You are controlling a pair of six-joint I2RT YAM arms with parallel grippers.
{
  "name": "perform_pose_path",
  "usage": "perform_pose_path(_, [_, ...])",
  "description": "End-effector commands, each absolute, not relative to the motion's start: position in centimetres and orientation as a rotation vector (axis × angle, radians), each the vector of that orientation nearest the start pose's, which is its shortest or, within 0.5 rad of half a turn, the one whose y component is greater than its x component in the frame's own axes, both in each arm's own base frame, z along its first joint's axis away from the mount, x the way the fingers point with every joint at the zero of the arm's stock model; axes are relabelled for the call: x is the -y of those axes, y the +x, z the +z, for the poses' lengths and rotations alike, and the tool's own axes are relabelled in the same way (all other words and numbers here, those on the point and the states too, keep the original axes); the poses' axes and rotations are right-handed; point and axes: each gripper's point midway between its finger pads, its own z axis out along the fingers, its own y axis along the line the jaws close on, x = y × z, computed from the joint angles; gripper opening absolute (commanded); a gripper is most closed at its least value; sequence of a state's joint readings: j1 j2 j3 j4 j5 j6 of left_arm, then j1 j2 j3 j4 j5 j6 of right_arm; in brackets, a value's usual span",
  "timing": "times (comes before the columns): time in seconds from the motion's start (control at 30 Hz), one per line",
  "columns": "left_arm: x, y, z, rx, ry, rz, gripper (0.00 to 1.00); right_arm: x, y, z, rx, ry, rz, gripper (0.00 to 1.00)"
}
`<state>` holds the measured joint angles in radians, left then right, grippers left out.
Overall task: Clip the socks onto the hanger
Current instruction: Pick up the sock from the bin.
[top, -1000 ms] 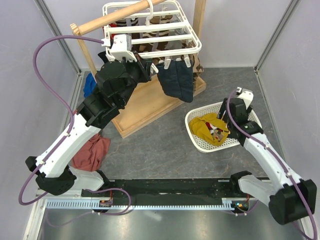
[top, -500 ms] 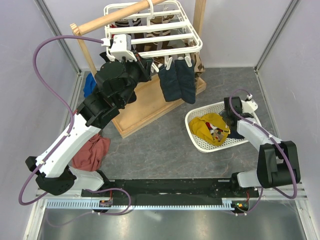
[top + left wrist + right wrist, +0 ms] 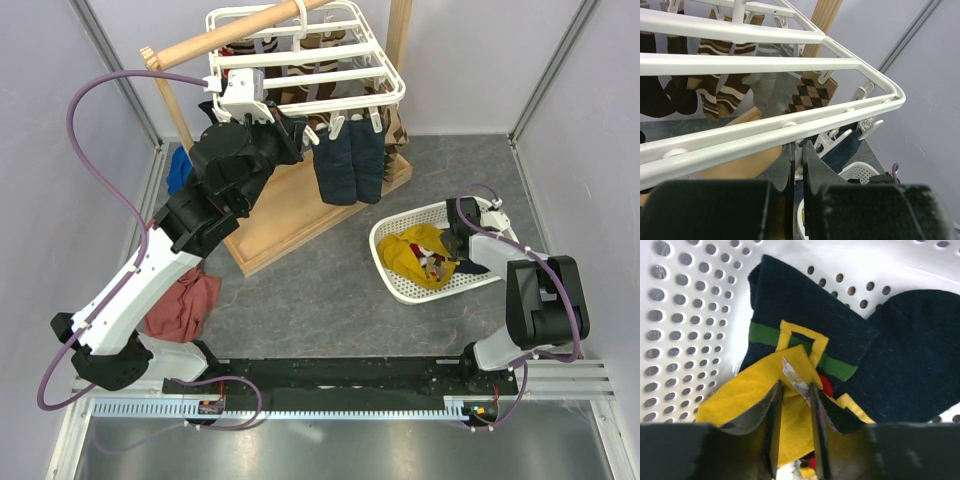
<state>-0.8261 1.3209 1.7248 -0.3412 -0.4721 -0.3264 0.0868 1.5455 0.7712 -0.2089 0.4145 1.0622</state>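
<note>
left tool [image 3: 799, 150]: nearly closed just under hanger [image 3: 765, 62] front bar, likely steadying it; grip unclear
right tool [image 3: 794, 390]: narrow, pinching fold of mustard sock [image 3: 740, 407] in basket [image 3: 400, 288], ready to lift
navy socks [image 3: 345, 165]: clipped, hanging off front bar

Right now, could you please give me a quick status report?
Left gripper shut under hanger. Right gripper pinching yellow sock in basket. Navy socks clipped. Dark sock underneath.

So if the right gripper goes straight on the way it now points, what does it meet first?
The right gripper would meet the mustard-yellow sock first; its fold already sits between the jaws. The white perforated plastic basket lies behind, how far is unclear.
</note>
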Motion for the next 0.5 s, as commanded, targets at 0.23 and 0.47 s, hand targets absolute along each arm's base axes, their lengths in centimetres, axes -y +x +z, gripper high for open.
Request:
perform_pose_path(0.23, [24.2, 31.0, 51.0, -1.498, 0.013, -0.593, 0.07, 0.9, 35.2, 9.2, -2.056, 1.054, -0.001, 0.01])
perform_pose_path(0.47, [23.9, 30.9, 51.3, -1.489, 0.01, -0.587, 0.07, 0.5, 35.2, 14.3, -2.045, 0.773, 0.023, 0.0])
